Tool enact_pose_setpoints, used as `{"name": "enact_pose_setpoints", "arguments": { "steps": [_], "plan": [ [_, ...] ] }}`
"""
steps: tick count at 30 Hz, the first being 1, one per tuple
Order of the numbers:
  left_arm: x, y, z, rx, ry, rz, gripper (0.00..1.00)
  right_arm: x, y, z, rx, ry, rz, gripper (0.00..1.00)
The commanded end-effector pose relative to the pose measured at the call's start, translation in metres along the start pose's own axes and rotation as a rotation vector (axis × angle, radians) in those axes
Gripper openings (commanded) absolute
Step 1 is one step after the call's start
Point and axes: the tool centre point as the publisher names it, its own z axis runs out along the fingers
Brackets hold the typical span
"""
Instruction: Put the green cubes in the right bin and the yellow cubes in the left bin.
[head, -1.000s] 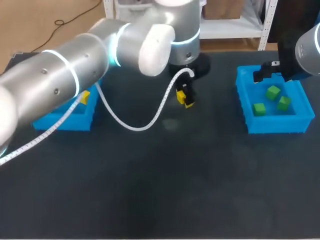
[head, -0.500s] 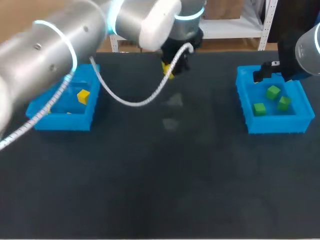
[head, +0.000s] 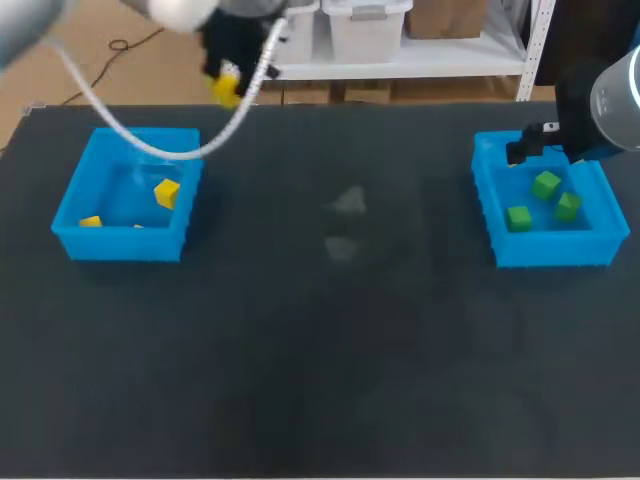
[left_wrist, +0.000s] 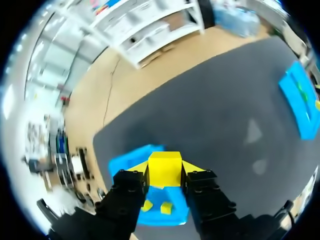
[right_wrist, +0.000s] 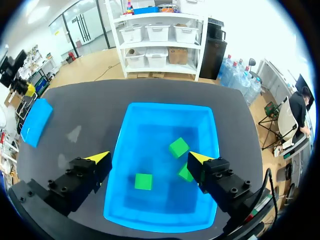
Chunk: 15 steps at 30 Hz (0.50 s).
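Observation:
My left gripper (head: 225, 88) hangs high over the table's far left, shut on a yellow cube (left_wrist: 165, 167) that fills the gap between its fingers. In the left wrist view the left blue bin (left_wrist: 125, 162) lies just below and ahead of that cube. This bin (head: 120, 243) holds three yellow cubes (head: 167, 192) (head: 90, 221). My right gripper (right_wrist: 150, 158) stands open over the right blue bin (right_wrist: 165, 107), nothing between its fingers. Three green cubes (right_wrist: 178, 147) (right_wrist: 143, 181) (right_wrist: 185, 172) lie in that bin (head: 555, 250).
The dark table mat (head: 340, 330) stretches between the two bins with only faint pale marks (head: 345, 205) near its middle. My right arm (head: 610, 100) comes in over the right bin's far edge.
My left arm has lifted the yellow cube from the table's middle and swung it up and to the left, toward the left bin. The right arm has stayed still.

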Motion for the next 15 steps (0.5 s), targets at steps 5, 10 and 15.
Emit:
{"name": "enact_pose_setpoints", "arguments": {
  "steps": [5,10,15],
  "plan": [
    [0.137,0.027,0.036,0.034,-0.418,-0.510,0.00,0.001,0.000,0.000,0.003,-0.005,0.001,1.00],
    [0.151,0.028,0.058,0.099,-0.407,-0.575,0.00,0.001,0.000,0.000,0.003,-0.005,0.001,1.00],
    [0.147,0.032,0.061,0.099,-0.419,-0.591,0.03,0.001,0.000,0.000,0.003,-0.005,0.001,1.00]
  ]
}}
